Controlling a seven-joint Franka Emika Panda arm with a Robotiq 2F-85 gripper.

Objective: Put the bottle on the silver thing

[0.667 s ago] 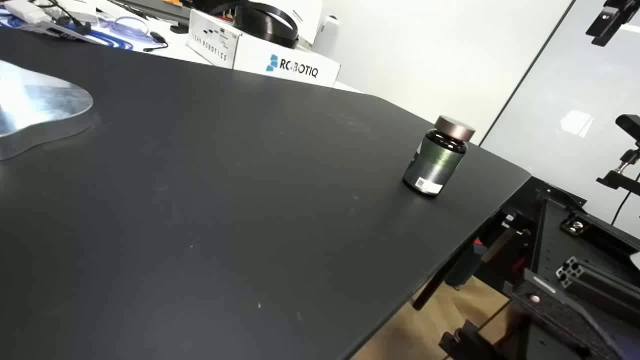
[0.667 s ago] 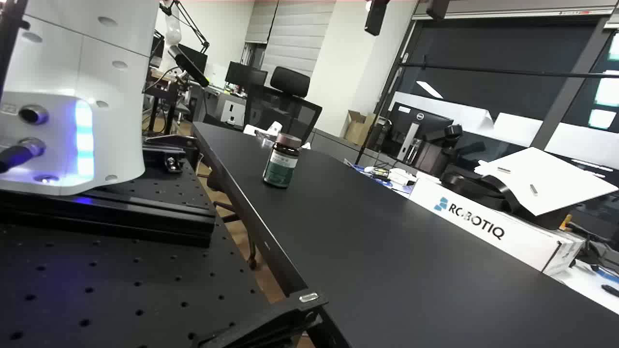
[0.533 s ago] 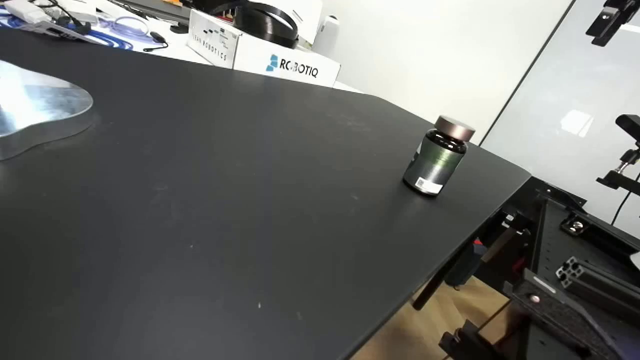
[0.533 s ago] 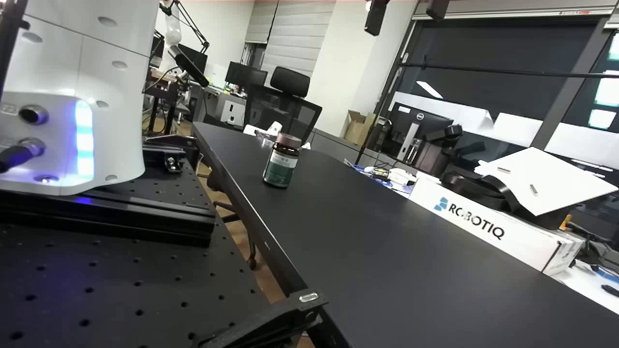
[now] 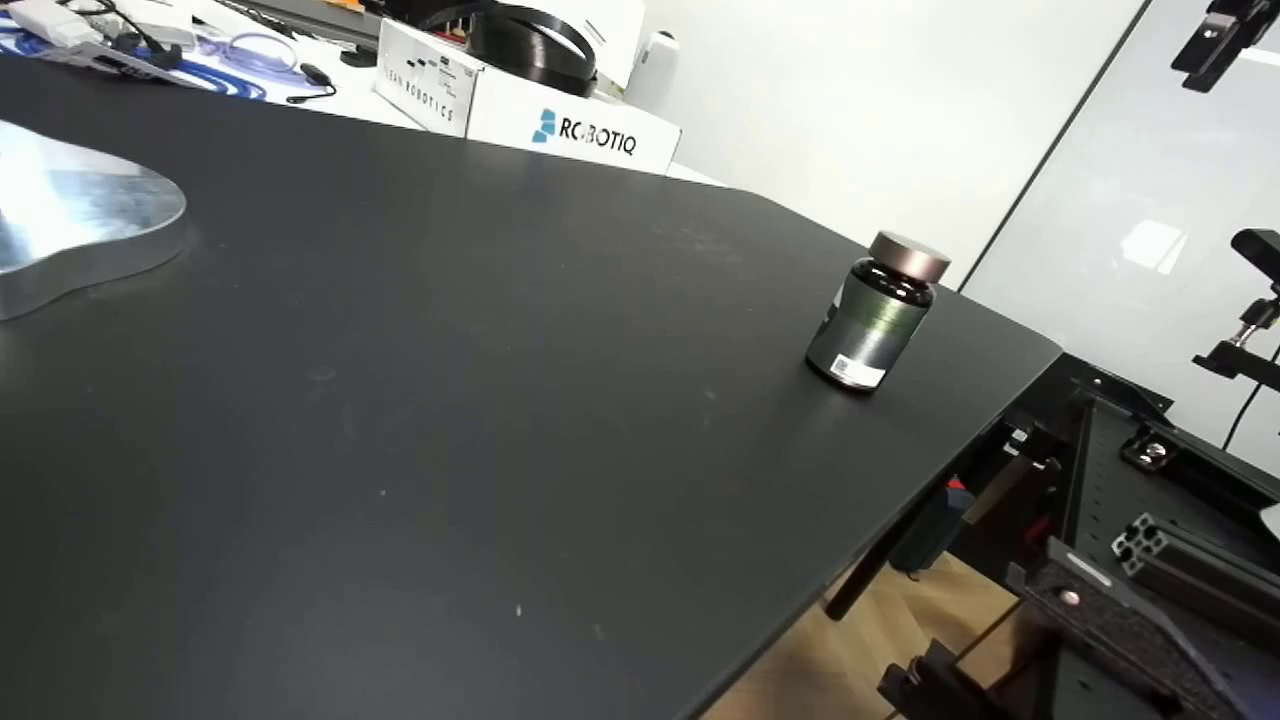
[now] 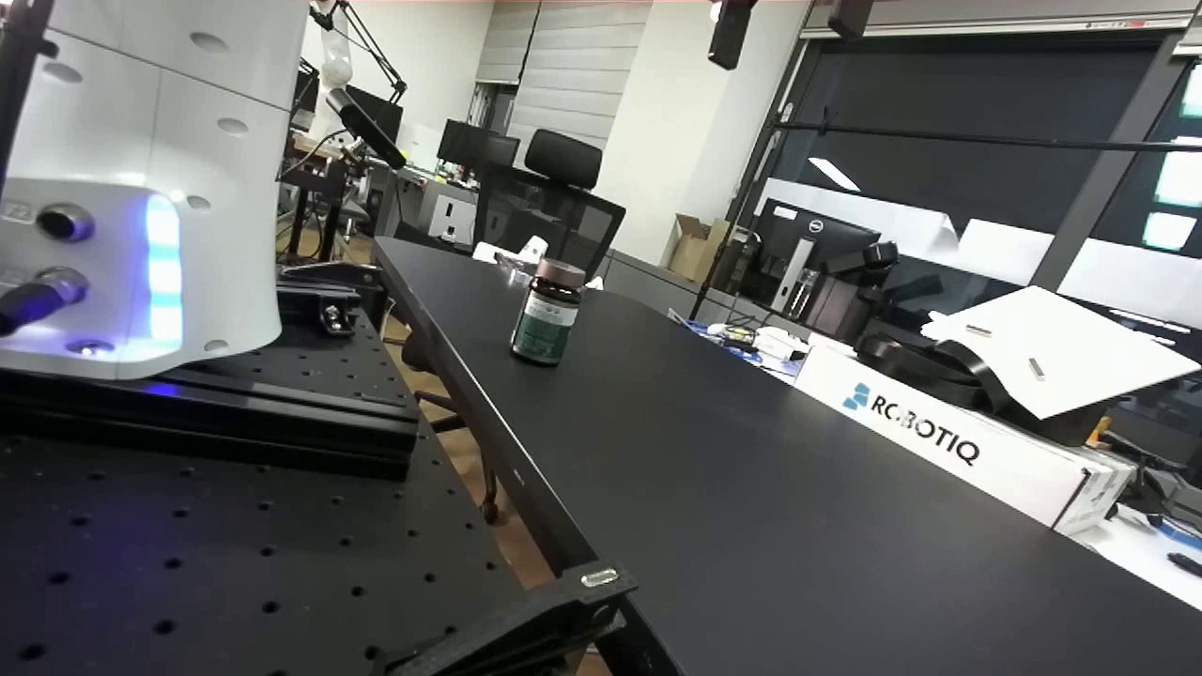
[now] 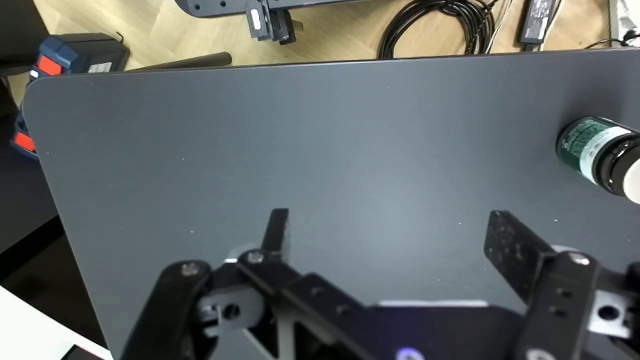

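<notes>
The bottle, a small dark jar with a brownish cap and green-black label, stands upright on the black table in both exterior views (image 5: 868, 325) (image 6: 547, 324). It also shows at the right edge of the wrist view (image 7: 595, 150). The silver thing (image 5: 95, 200), flat and shiny with a rounded edge, lies at the left edge of an exterior view, partly cut off. It does not show in the other views. My gripper (image 7: 390, 220) is open and empty above the table, with the bottle to the right of its fingers in the wrist view. Its fingertips show at the top of an exterior view (image 6: 787, 39).
The black table (image 5: 480, 400) has an edge near the bottle, with the robot's perforated base plate (image 6: 235, 563) beside it. A white Robotiq box (image 5: 570, 125) stands beyond the table's far edge. Cables and devices (image 5: 200, 60) lie behind the table.
</notes>
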